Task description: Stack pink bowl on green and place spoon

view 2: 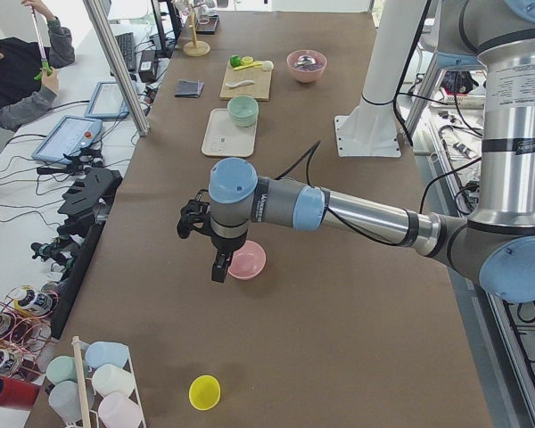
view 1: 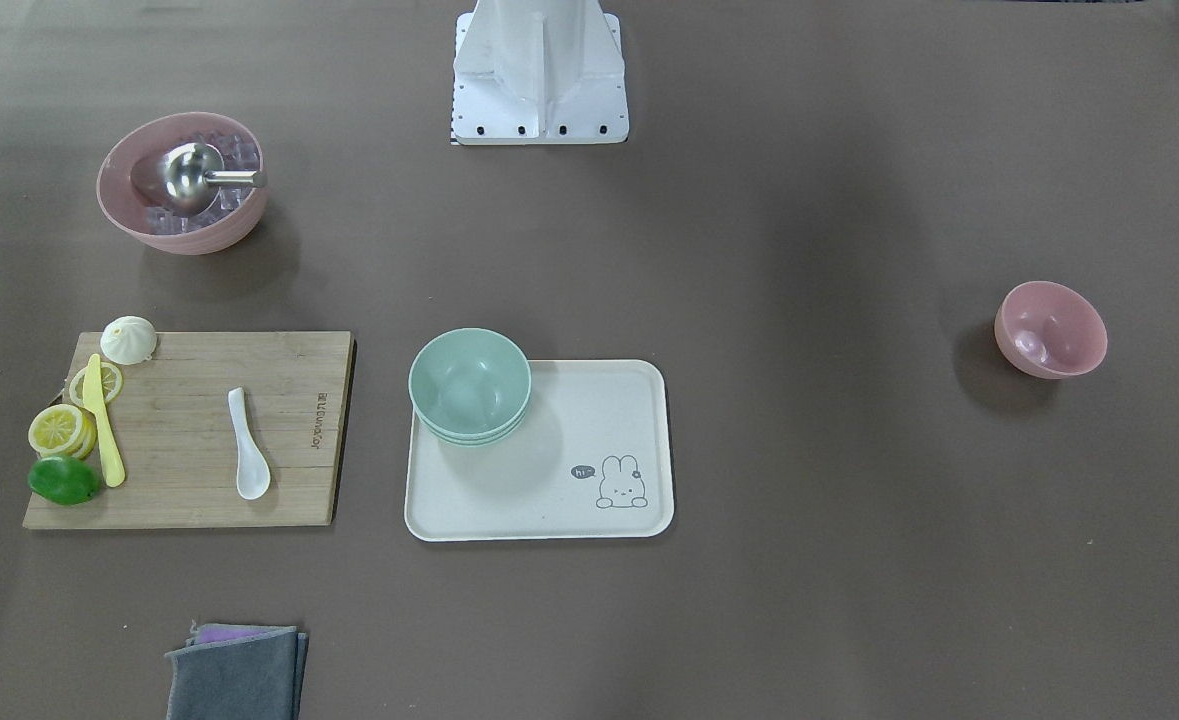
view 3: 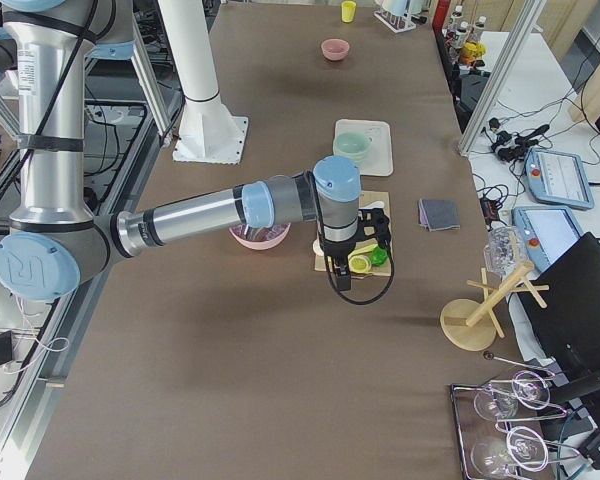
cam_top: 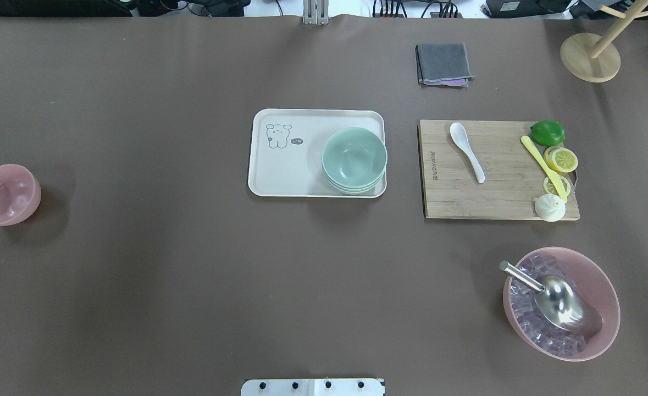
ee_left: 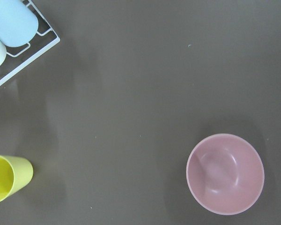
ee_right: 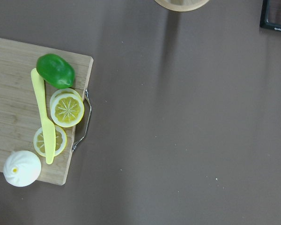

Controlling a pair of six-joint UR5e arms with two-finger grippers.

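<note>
The small pink bowl stands alone on the brown table, far from the tray; it also shows in the overhead view and the left wrist view. A stack of green bowls sits on one corner of the cream tray. The white spoon lies on the wooden cutting board. My left gripper hangs above the table just beside the pink bowl. My right gripper hangs over the board's fruit end. I cannot tell whether either is open or shut.
A large pink bowl with ice cubes and a metal scoop stands near the board. Lemon slices, a lime, a yellow knife and a white bun lie on the board. A grey cloth, a wooden stand, a yellow cup and a cup rack lie around.
</note>
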